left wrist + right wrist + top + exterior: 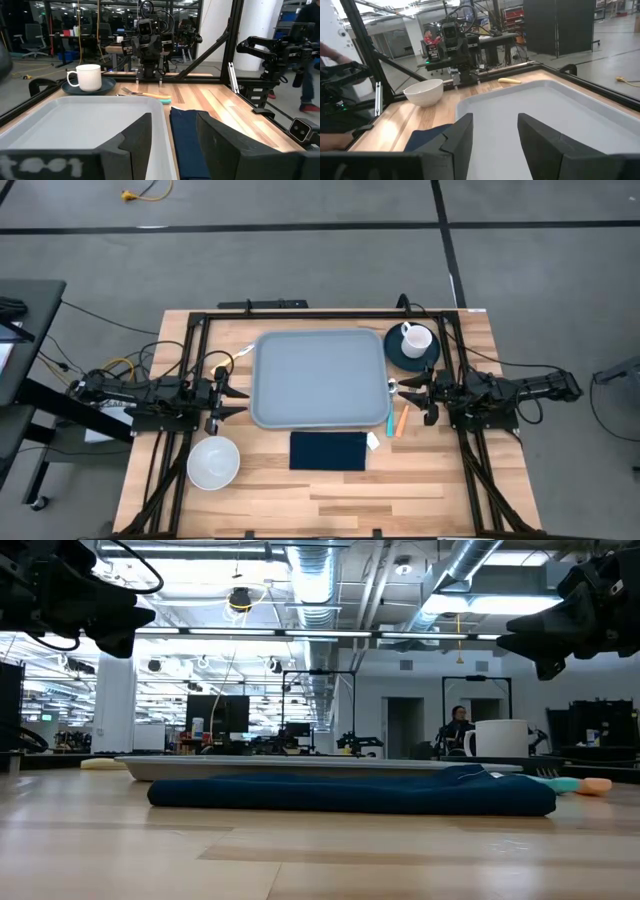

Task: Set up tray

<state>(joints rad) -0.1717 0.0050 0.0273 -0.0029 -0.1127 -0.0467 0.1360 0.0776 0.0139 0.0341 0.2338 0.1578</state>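
table: tray (320, 377) central | both grippers' fingers apart | white bowl (424, 93) only high/right-wrist

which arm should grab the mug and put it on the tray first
Probably the right. The right gripper hangs open at the tray's right edge, near the mug on its dark saucer. The left gripper, also open, waits across the tray, nearer the white bowl.

Both arms hover well above the table — left hand (232, 396) and right hand (408, 392) parted, facing inward.
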